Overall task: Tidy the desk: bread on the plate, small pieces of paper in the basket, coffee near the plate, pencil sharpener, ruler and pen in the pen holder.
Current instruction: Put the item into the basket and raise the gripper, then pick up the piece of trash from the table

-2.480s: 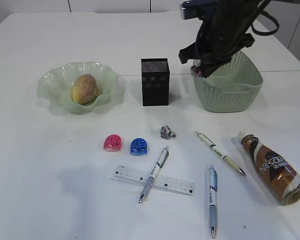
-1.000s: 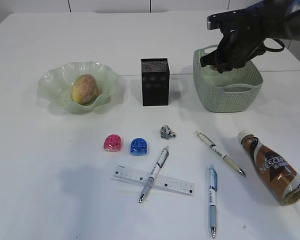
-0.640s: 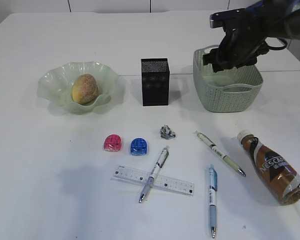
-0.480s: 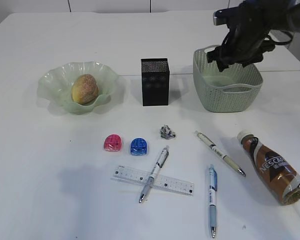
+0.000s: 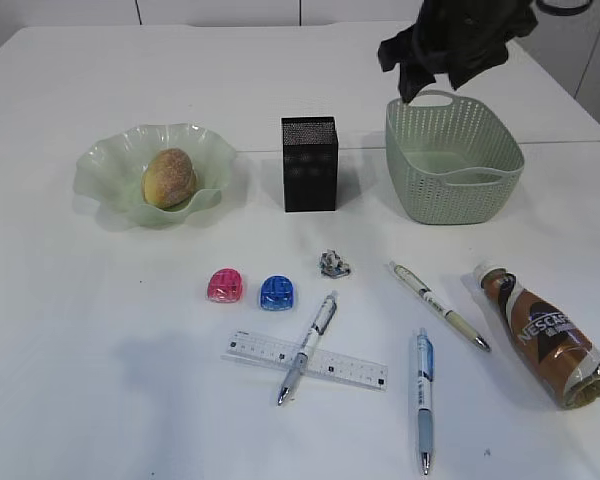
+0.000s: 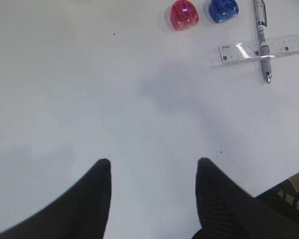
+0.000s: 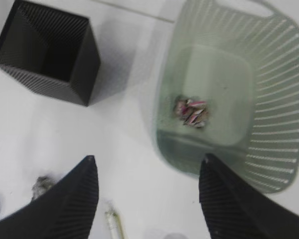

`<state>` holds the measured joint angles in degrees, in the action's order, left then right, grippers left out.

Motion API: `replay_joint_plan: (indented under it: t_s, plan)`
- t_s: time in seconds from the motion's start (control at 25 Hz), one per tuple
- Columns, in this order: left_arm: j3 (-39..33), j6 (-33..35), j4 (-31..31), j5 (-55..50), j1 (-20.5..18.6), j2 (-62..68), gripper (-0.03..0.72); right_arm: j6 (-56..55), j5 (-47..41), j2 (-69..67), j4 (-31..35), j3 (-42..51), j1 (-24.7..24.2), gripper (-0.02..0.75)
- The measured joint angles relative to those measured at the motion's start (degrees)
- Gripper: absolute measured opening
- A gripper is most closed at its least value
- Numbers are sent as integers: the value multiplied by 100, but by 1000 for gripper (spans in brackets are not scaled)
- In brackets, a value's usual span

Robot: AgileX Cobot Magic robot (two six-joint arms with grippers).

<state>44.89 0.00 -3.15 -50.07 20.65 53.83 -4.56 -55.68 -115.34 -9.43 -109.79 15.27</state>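
Note:
My right gripper [image 7: 148, 158] hangs open and empty high above the green basket's [image 7: 284, 99] near left corner. A crumpled paper piece [image 7: 192, 111] lies on the basket floor; another paper piece [image 5: 334, 264] lies on the table. The bread [image 5: 169, 177] rests in the green plate [image 5: 110, 160]. The black pen holder [image 5: 310, 163] stands empty. Pink [image 5: 225, 286] and blue [image 5: 277, 292] sharpeners, the ruler [image 5: 260, 352] with a pen [image 5: 307, 347] across it, two more pens [image 5: 440, 306] [image 5: 423, 400] and the coffee bottle [image 5: 548, 337] lie in front. My left gripper [image 6: 154, 161] is open over bare table.
The coffee bottle lies on its side near the right front edge. In the exterior view the right arm [image 5: 460, 35] shows at the top, above the basket [image 5: 453, 160]. The left arm is outside that view.
My right gripper opened inside the basket, left the paper piece there, then rose up and to the left, out of the basket. The left gripper has not moved.

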Motion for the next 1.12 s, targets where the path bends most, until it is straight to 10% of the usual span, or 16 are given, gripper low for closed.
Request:
replay_joint_plan:
  t_s: [1.12]
  plan:
    - [0, 0, -256, -130, 0, 0, 384, 656, -711, -249, 769, 916, 1114, 497]
